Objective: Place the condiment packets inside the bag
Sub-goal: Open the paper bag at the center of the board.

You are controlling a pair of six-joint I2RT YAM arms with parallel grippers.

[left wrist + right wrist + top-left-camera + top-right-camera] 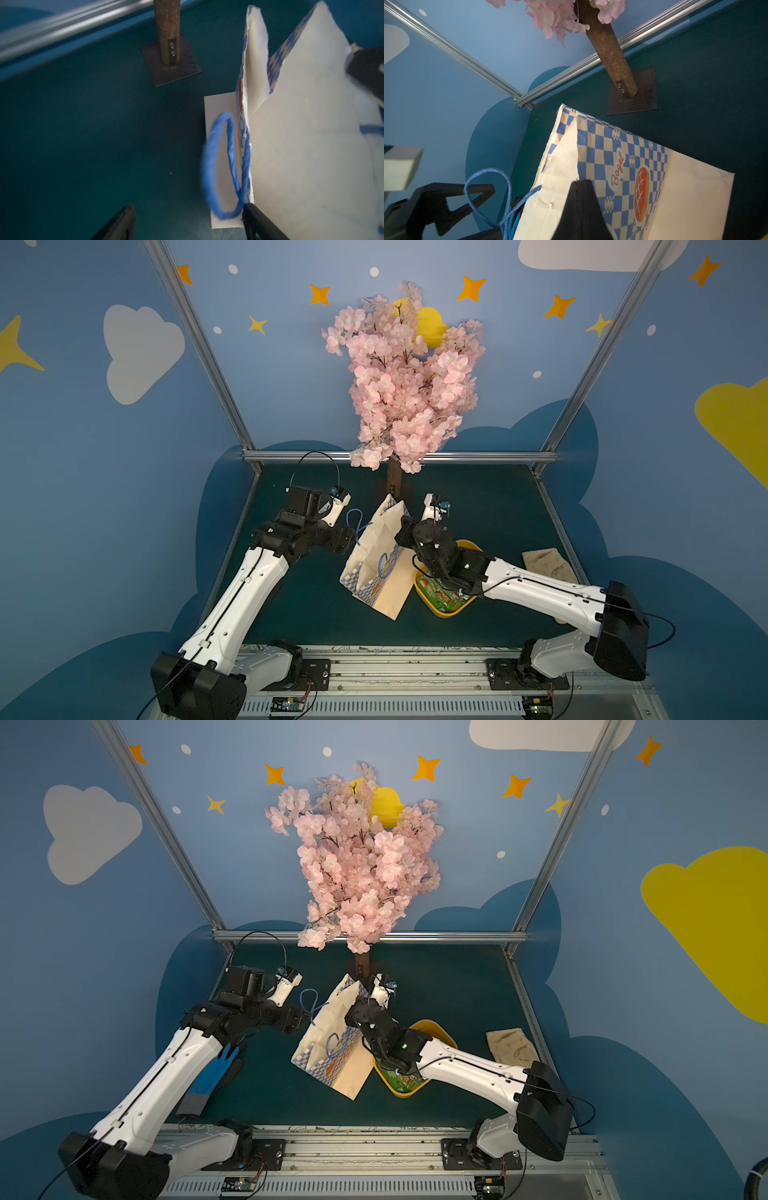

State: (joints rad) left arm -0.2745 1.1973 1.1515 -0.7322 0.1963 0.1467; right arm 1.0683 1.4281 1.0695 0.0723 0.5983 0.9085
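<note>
A dark green surface (311, 605) fills the booth, with a pink blossom tree (405, 377) standing at its back edge. Your left arm (232, 597) and right arm (540, 593) reach in from the front rail toward the middle.

Between them stands the bag (376, 568), mouth up and gaping, checkered blue and white outside, cream inside. It is thin paper: light, easily creased, and likely to tip or fold shut if released, so hold it by the rim.

Just beside it, on your right, sits a yellow tray (446, 614), partly hidden under the right arm. A beige cloth (544, 562) lies well apart near the right edge. In a top view a blue glove (216, 1073) lies beneath the left arm. Neither is in the way.

The packets (440, 595) lie in the tray. Whether any is already in the bag, you cannot tell. They look flat, glossy and light, probably slippery; pinch one by an edge.

A blue cord handle (220, 166) loops from the bag's left rim.

The right fingers (579, 207) are closed on the opposite rim, holding the mouth open. The left fingers (257, 220) are spread wide and hold nothing; one touches the rim at the handle's foot. The bag stands between them and the tray.
</note>
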